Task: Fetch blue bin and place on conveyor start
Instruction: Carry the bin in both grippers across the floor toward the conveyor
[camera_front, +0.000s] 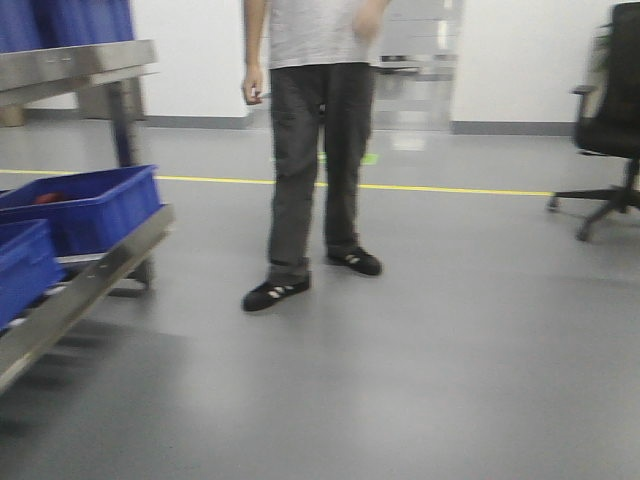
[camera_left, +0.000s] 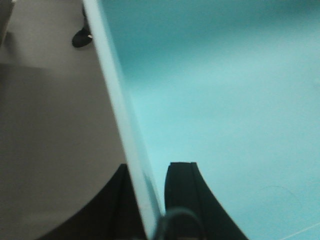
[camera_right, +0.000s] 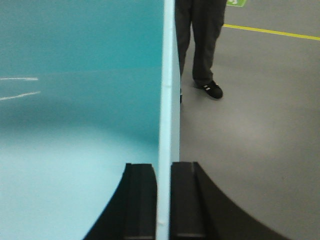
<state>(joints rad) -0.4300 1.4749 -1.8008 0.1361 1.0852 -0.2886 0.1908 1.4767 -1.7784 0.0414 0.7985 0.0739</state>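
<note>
Left end effector (camera_left: 150, 167) and right end effector (camera_right: 161, 166) each pinch a side wall of the blue bin (camera_left: 225, 100), black fingers (camera_right: 137, 200) pressed against the inner and outer faces of the thin pale rim. Carried between the two arms with its open top toward the wrist cameras, the pale turquoise tub hangs over grey floor (camera_right: 250, 150), which shows just outside each gripped wall; how far above it the tub is cannot be judged. Both gripped walls run away from the cameras toward a man (camera_front: 310, 150) in dark trousers and black shoes standing ahead (his head is cut off by the top of the front view, and only one shoe (camera_left: 81, 37) reaches the left wrist view). In the right wrist view the rim runs straight up the frame; in the left wrist view it leans to the upper left. Neither wrist view takes in a full wall or a corner, so whether the gripped walls are the long pair or the short pair cannot be told. The smooth interior fills most of both close-ups, blurred in the left one. In the motion-softened front view, two dark blue bins (camera_front: 90, 205) sit on a steel surface (camera_front: 100, 262) at left, the nearer one cut off by the frame edge, a yellow line (camera_front: 450, 188) crosses the floor, and an office chair (camera_front: 610, 110) is cropped at right.
</note>
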